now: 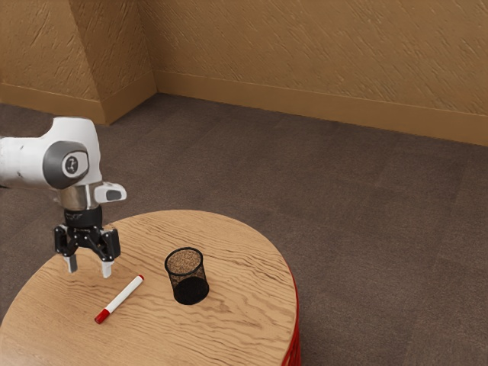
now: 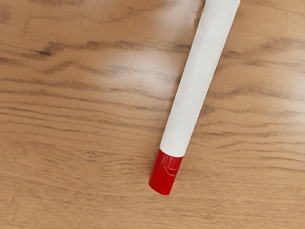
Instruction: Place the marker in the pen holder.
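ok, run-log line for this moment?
gripper: open, above table | marker: lying on table, not held | pen holder: upright, no marker inside | task: not done

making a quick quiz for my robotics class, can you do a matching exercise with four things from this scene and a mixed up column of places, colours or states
Things
1. white marker with red ends
2. black mesh cylindrical pen holder
3. black two-finger tool
4. round wooden table

Places, colours or states
A. raised, fingers apart
B. light brown with darker grain
C. lying on its side on the wood
D. standing upright

Right pairs: 1-C, 2-D, 3-A, 4-B
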You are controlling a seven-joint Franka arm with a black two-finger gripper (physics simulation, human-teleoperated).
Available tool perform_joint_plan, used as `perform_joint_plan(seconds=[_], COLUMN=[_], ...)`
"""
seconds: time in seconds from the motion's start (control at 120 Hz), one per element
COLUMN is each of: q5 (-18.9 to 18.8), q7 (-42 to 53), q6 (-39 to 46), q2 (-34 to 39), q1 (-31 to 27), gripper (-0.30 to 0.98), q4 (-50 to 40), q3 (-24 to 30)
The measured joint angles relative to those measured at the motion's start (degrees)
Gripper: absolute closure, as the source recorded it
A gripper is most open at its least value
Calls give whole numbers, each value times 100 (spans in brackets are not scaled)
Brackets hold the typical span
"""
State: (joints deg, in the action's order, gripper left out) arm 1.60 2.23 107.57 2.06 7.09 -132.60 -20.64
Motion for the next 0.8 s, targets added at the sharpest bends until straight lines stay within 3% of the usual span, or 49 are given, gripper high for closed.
perform_joint_plan(seconds=[0.383, 0.558, 0.8], q5=[-42, -50, -150], q7=[140, 205, 272], q6=[2346, 2756, 2880], q2=[80, 92, 230], q1=[295, 988, 764], gripper=[7, 9, 16], q4=[-1378, -1595, -1732], q3=[34, 34, 34])
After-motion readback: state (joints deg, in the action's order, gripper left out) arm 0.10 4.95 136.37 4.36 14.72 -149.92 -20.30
